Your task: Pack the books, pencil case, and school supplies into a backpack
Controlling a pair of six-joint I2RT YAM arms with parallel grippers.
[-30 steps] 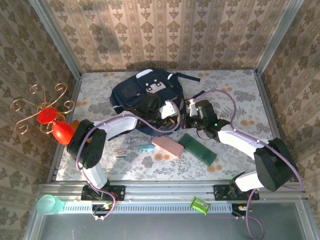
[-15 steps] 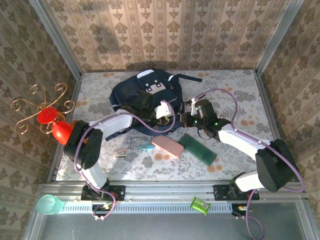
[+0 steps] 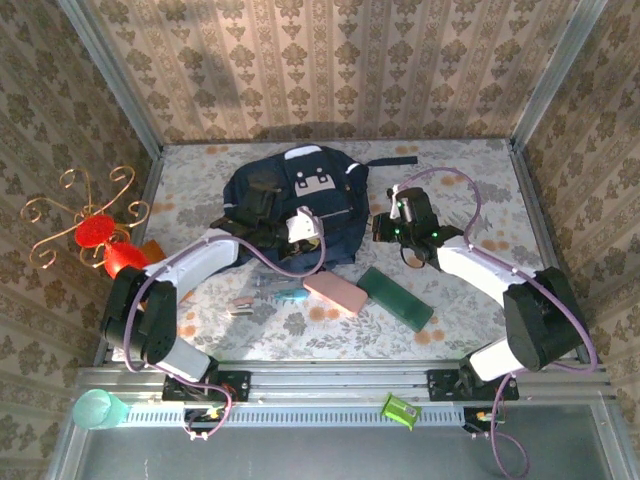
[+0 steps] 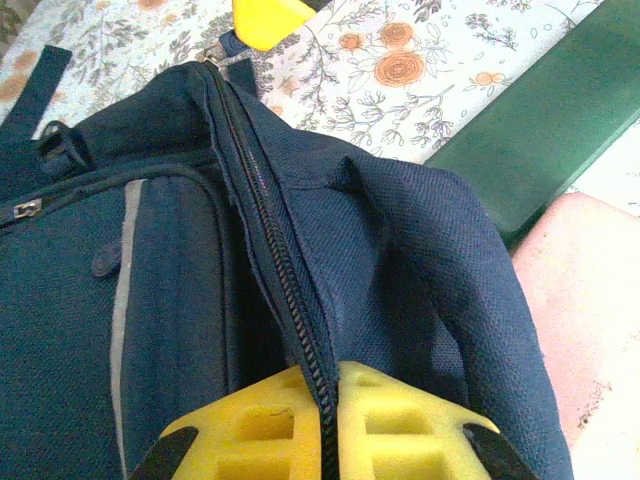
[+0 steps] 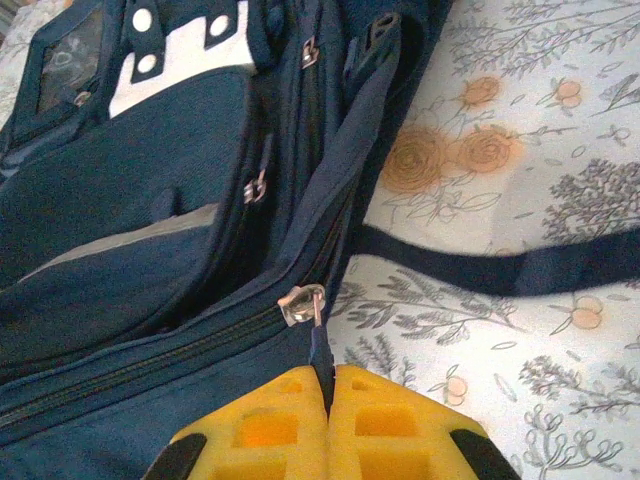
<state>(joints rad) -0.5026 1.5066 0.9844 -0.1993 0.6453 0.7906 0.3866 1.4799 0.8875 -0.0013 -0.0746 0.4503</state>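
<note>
The backpack [image 3: 300, 190] lies upper centre on the worktop [image 3: 470, 180]; the left pincer [image 4: 328, 378] is clenched on its zip [image 4: 275, 250] seam, the right pincer [image 5: 327, 378] on fabric just below the zip pull [image 5: 300, 302], the zip running away from each

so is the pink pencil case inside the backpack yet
No, the pencil case lies on the table in front of the backpack, beside the green slab.
</note>
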